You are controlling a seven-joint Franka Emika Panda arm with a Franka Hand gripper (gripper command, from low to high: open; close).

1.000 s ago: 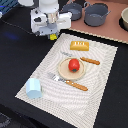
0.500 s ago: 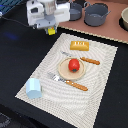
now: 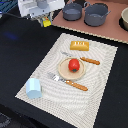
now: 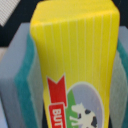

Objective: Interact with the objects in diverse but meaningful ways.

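My gripper (image 3: 45,20) is at the back of the exterior view's left, above the black table, shut on the small yellow box (image 3: 47,23). In the wrist view the yellow box (image 4: 75,55) fills the picture, with red marks and a cow picture, clamped between teal-padded grey fingers (image 4: 22,80). The red tomato (image 3: 74,64) sits on a tan plate (image 3: 63,71) in the middle of the striped placemat (image 3: 100,95). The orange bread slab (image 3: 79,46) lies at the mat's far edge. The pale blue carton (image 3: 33,88) stands on the mat's near left corner.
An orange-handled fork (image 3: 69,83) lies in front of the plate and a knife (image 3: 86,59) behind it. Two grey pots (image 3: 73,11) (image 3: 96,14) stand on a brown board (image 3: 112,30) at the back right. A bowl (image 3: 124,19) shows at the right edge.
My gripper has moved up and a little toward the exterior view's left, still holding the yellow box. The things on the mat have not moved.
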